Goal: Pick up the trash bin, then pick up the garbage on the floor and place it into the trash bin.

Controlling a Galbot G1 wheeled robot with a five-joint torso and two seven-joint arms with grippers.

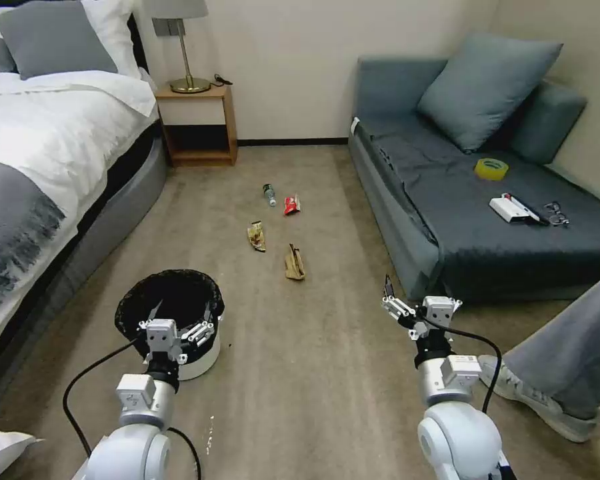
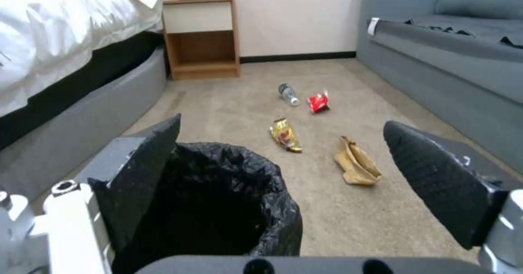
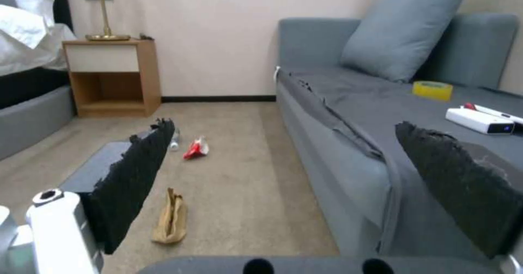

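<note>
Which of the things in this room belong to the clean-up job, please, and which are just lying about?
For the job:
bin, under the open left claw
small bottle
red wrapper
yellow wrapper
brown paper packet

Just lying about:
tape roll on the sofa
white box
glasses
lamp on the nightstand

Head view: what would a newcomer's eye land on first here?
Four pieces of litter on the carpet between bed and sofa: a small bottle, a red wrapper, a yellow wrapper and a brown paper packet. Nearer the robot, the black-lined trash bin stands on the floor, the open left gripper at its near rim.
</note>
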